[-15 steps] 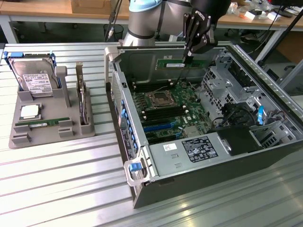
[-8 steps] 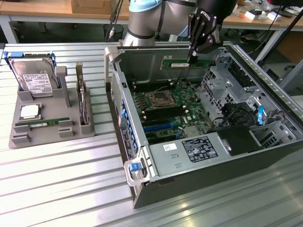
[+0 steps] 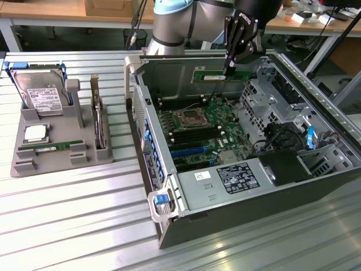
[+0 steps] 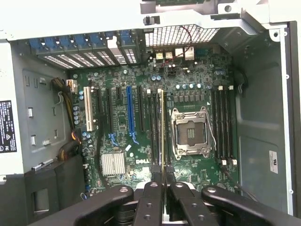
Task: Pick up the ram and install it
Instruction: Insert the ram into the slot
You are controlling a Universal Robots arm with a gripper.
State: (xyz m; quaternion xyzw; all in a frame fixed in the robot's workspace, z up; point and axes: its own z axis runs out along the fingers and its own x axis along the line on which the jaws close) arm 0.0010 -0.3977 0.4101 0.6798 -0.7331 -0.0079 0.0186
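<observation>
in the pincer (image 4: 163,186), thin green ram (image 3: 212,74)

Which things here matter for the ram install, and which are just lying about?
In the job: ram, gripped by the tool; motherboard memory slots; open computer case.
Lying about: hard drive, processor chip, second memory stick, grey tray holding them.

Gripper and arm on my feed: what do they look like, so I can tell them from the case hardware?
The arm is a thick silver-grey cylinder with a light blue cap. The gripper is black, with a small white marking on its body. The wrist view shows its jointed black linkage fingers with round pivot pins.
</observation>
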